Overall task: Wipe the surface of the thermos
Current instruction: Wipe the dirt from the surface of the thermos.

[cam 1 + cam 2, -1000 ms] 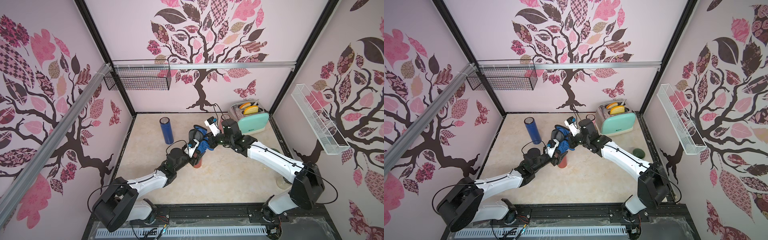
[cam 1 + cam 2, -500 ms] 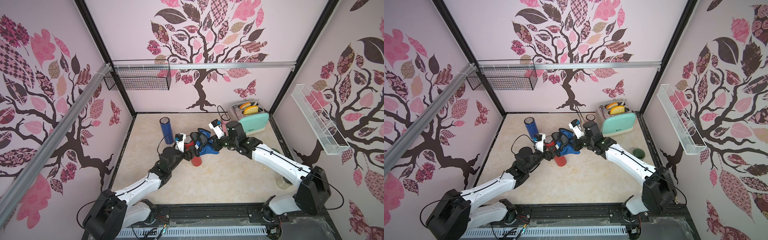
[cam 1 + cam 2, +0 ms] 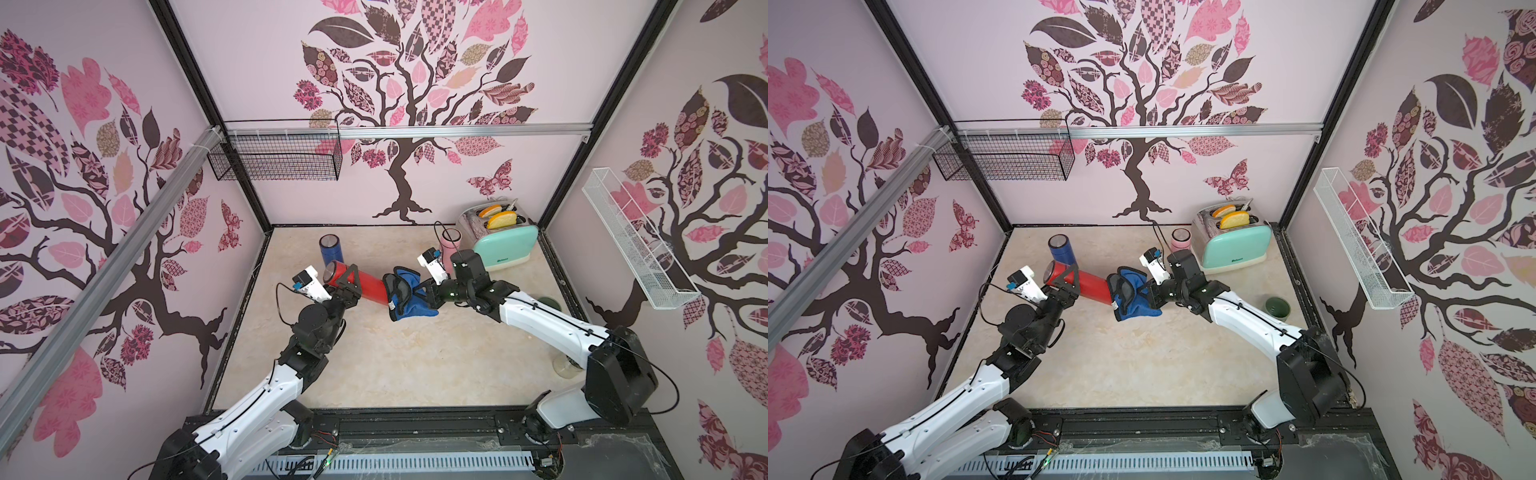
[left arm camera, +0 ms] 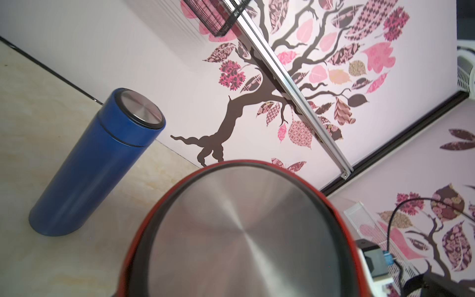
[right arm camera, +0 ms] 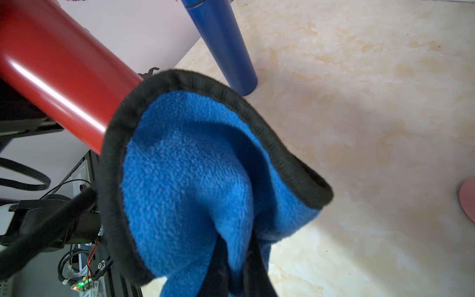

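Blue cloth [image 3: 405, 297] pinched (tight) by right end effector [image 3: 426, 289].

Bright, diffuse light, soft shadows on the desk [image 3: 395, 365]. Both top views bend at the edges. The red thermos [image 4: 244, 231] and blue cloth [image 5: 192, 180] blur near the wrist lenses; glare streaks the thermos.

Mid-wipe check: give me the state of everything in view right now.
red thermos: lifted, tilted sideways, capped.
left pincer: closed around red thermos.
blue cloth: draped over red thermos's far end.
right pincer: shut on blue cloth.
blue thermos: upright, capped.
pink flask: upright beside toaster.
toaster: bread in both slots.
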Controlling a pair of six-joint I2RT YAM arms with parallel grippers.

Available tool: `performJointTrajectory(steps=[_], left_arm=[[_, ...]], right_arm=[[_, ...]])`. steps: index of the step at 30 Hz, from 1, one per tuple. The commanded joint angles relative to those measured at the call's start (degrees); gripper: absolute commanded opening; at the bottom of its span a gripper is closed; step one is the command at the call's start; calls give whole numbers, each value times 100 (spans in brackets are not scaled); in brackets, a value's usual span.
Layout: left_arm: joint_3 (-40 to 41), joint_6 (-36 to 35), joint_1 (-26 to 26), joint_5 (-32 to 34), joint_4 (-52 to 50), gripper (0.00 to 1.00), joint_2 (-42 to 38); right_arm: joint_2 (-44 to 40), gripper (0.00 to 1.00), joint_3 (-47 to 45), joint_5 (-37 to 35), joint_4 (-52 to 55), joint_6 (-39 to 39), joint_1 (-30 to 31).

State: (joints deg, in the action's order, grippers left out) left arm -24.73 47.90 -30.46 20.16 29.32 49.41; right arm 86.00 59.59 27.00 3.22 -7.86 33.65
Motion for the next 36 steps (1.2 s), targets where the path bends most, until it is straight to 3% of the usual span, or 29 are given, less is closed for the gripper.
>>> performJointTrajectory(steps=[1,9,17,25,36], left_arm=[[30,947,85,383,-22,0,-242],[322,1870,215,124,598,0,42],[356,2607,233,-223,1135,0,563],[381,3178,336,-497,1130,0,522],[418,3195,474,-557,768,0,295]], right_arm=[[206,0,-69,348,-286,-112,-25],[452,0,-138,1052,-1094,-502,-26],[521,0,-135,1106,-1365,-563,-25],[862,0,-40,1070,-1555,-570,-25],[587,0,5,1170,-1573,-613,-25]])
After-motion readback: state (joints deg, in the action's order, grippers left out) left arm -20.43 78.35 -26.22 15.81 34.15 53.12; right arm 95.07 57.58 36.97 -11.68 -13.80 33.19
